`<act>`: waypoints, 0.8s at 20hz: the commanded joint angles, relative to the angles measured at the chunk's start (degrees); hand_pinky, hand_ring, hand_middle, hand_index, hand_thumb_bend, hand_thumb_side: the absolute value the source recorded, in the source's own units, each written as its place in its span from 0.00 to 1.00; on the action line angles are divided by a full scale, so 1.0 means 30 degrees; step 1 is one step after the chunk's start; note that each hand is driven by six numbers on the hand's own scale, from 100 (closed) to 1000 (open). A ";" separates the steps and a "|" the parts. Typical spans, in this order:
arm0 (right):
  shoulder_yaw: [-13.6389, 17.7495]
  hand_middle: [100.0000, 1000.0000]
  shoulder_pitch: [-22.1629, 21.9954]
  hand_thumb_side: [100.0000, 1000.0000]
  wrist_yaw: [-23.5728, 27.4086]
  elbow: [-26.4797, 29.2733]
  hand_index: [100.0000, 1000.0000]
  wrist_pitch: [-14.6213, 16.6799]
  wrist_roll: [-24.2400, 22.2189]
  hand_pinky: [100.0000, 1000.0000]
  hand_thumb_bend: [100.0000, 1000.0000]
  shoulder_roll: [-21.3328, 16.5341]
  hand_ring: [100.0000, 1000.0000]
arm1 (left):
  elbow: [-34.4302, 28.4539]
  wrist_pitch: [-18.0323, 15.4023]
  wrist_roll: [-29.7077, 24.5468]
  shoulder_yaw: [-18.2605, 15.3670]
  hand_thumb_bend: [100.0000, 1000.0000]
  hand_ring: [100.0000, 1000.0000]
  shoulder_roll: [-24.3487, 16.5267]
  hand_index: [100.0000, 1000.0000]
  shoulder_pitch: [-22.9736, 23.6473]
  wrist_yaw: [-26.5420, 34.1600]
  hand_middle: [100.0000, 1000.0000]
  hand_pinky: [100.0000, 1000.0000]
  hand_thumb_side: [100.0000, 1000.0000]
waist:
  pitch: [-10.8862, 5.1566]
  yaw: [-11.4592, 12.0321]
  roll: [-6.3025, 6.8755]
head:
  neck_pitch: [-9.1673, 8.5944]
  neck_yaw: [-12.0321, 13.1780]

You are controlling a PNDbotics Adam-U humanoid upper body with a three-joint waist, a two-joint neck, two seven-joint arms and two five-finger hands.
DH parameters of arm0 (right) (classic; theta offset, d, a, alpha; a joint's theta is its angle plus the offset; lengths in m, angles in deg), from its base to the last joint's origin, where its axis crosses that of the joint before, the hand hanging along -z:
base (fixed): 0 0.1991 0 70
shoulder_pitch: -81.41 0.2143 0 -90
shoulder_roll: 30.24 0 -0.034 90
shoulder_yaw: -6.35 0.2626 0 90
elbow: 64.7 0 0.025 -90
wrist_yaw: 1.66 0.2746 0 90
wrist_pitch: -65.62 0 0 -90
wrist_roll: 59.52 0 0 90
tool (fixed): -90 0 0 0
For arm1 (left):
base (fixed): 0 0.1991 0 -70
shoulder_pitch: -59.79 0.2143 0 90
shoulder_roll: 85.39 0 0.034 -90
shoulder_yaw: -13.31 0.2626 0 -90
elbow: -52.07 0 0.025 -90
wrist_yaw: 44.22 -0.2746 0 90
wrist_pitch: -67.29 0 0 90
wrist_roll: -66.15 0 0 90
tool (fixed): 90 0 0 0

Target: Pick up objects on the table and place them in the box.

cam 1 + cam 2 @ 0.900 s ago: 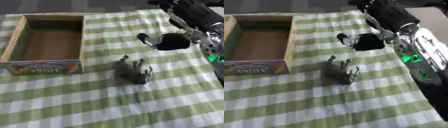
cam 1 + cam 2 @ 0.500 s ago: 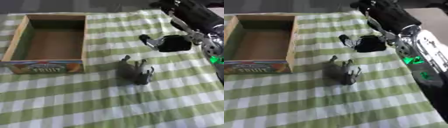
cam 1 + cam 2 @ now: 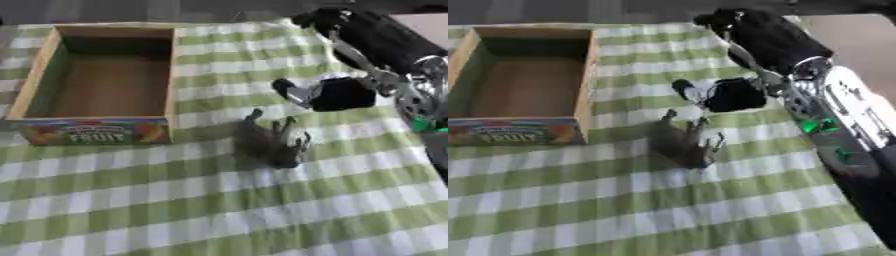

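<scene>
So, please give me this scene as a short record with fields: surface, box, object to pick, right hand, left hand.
surface: green and white checked cloth
box: cardboard fruit box, open, nothing visible inside, at far left
object to pick: dark grey animal-like figure, on the cloth right of the box
right hand: black hand, just beyond the figure, not touching it; fingers unclear
left hand: not in view

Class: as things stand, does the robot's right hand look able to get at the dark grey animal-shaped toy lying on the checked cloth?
Probably yes: the right hand hovers just beyond the dark grey animal-shaped toy, with only bare cloth between.
</scene>
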 commanded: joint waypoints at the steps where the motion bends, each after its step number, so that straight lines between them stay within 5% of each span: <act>1: -0.0353 0.77 0.0049 0.76 -0.1356 0.0173 1.00 -0.0066 -0.1239 0.80 0.53 0.0635 0.88 | -0.0326 -0.0037 -0.0099 -0.0049 0.00 0.82 -0.0363 0.83 -0.0248 -0.0048 0.91 0.49 0.66 | -0.0395 -0.0023 0.0000 | 0.0153 -0.0043; 9: -0.1069 0.76 -0.0956 0.72 -0.3721 0.0161 1.00 -0.0481 -0.3863 0.78 0.56 0.2675 0.88 | -0.0326 -0.0039 -0.0186 -0.0007 0.00 0.82 -0.0368 0.83 -0.0270 0.0005 0.91 0.49 0.66 | -0.0497 -0.0102 -0.0091 | 0.0176 0.0052; 16: -0.1541 0.78 -0.1385 0.69 -0.4252 -0.0883 1.00 -0.0593 -0.4714 0.77 0.56 0.3069 0.89 | -0.0326 -0.0036 -0.0211 0.0000 0.00 0.82 -0.0332 0.83 -0.0236 0.0056 0.91 0.49 0.66 | -0.0440 -0.0042 -0.0110 | 0.0007 0.0024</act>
